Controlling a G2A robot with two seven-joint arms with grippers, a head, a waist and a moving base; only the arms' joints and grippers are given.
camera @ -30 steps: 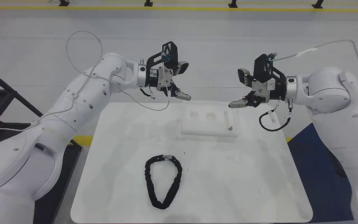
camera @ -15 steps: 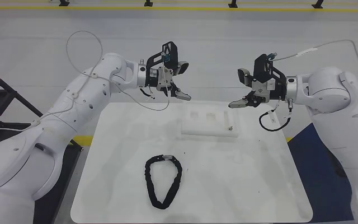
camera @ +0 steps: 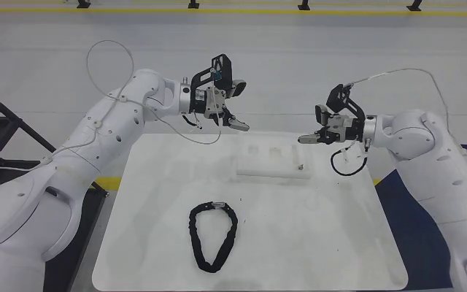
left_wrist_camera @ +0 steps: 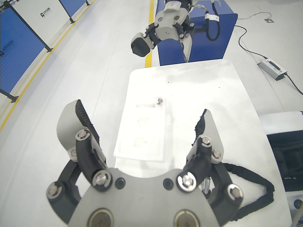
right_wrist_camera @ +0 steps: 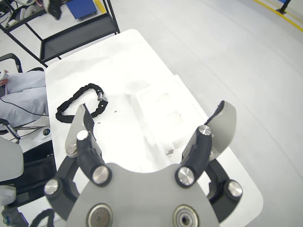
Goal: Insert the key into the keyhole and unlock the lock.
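My left tool (camera: 237,123) and right tool (camera: 306,136) hang released and empty over the far side of the bench (camera: 328,233). The key (camera: 300,166) lies on the white tray (camera: 255,169) near the right tool, I think for an easy pick. The chain lock (camera: 213,235) lies apart.

Bright, even overhead light is filling the room, and the pale floor is bouncing it back softly. In the top view the desk (camera: 328,233) is reading clean white; the black chain lock (camera: 213,237), at about seven o'clock from its centre, is casting hardly any shadow. In both wrist views the desk is blowing out to glare, and the white tray (left_wrist_camera: 142,131) is nearly dissolving into it, its recesses showing as faint grey outlines. Screw heads on the right end effector (right_wrist_camera: 152,105) are glinting. The wrist lenses are bowing the desk's edges.
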